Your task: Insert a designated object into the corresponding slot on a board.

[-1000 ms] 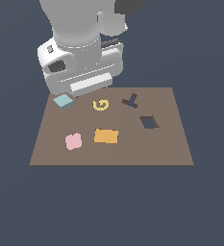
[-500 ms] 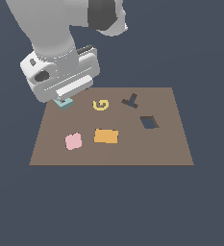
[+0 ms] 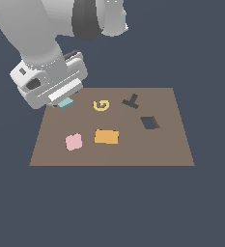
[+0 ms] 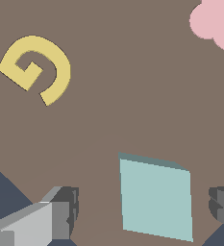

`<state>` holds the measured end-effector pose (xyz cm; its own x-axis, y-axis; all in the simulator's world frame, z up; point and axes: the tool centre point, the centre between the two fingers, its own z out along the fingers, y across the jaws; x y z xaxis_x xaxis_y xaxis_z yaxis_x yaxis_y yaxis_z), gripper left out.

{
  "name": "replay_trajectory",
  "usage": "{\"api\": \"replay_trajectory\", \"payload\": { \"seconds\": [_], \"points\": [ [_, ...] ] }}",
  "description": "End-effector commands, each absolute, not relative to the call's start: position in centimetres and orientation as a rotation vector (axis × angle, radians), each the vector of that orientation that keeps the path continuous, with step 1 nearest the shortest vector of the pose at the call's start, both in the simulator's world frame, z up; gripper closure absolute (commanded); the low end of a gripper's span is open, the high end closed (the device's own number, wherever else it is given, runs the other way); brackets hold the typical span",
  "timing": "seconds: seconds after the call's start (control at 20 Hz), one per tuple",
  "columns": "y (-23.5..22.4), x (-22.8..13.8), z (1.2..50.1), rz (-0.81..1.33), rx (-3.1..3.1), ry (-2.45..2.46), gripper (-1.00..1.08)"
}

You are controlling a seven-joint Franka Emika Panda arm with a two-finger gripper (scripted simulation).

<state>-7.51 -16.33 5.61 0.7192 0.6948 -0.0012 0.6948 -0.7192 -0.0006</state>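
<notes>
The designated object, a pale teal flat square block (image 4: 154,197), lies on the brown board (image 3: 133,152) near its far corner at the exterior view's left; only a sliver of the block (image 3: 65,103) shows there under the arm. My gripper (image 4: 144,209) is open and hangs low over it, one finger (image 4: 65,211) on each side, not touching. The slot (image 3: 149,122), a dark diamond-like cutout, sits toward the exterior view's right of the board.
On the board lie a yellow G-shaped piece (image 3: 101,105), a pink rounded square (image 3: 74,142) and an orange rectangle (image 3: 106,137). A dark T-shaped cutout (image 3: 131,101) sits beyond the slot. Dark floor surrounds the board.
The arm has swung toward the exterior view's left and come down over the teal block. The block and the other pieces have not moved.
</notes>
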Motion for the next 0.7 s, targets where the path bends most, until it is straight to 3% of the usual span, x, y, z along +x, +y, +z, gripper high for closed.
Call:
{"api": "replay_trajectory", "payload": {
  "seconds": [0.0,0.65],
  "points": [
    [-16.9,-7.4,5.3,0.001,-2.899,-1.21,-0.92],
    [-17.5,-7.3,4.2,0.0,-2.887,-1.239,-0.92]
  ]
}}
